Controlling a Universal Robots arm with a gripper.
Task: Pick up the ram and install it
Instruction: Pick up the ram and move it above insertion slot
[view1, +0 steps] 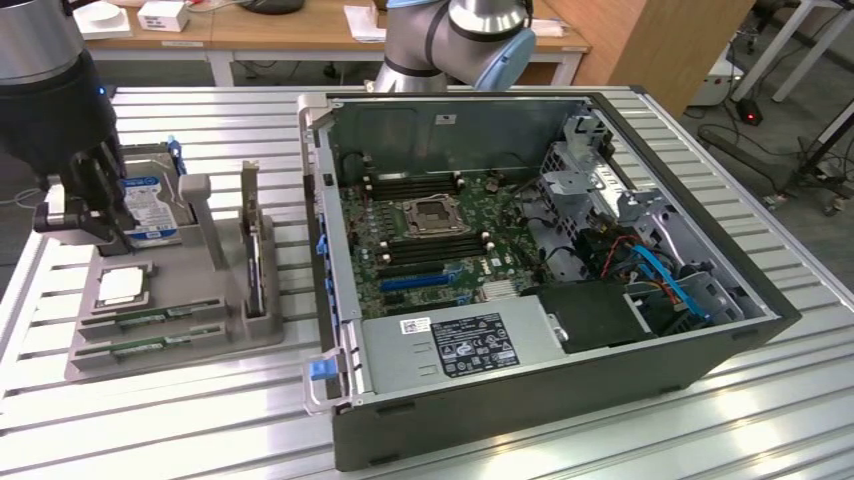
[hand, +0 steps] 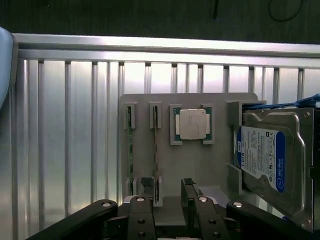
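Open PC case (view1: 534, 410) sits on the slatted metal bench (view1: 200, 420), motherboard (view1: 400, 255) exposed, silver power supply (view1: 454, 345) at its near edge, blue cables (view1: 674, 285) toward the exterior view's right. Beside the case, a grey holder (view1: 240, 335) carries a hard drive (view1: 150, 208) standing upright and a square processor (view1: 120, 287) lying flat. A wooden desk (view1: 267, 35) stands behind.

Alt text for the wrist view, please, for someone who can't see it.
The open gripper hangs over a grey holder on a slatted metal table. Slotted in the holder are two ram sticks on edge, a square processor chip, and a hard drive with a blue-white label.
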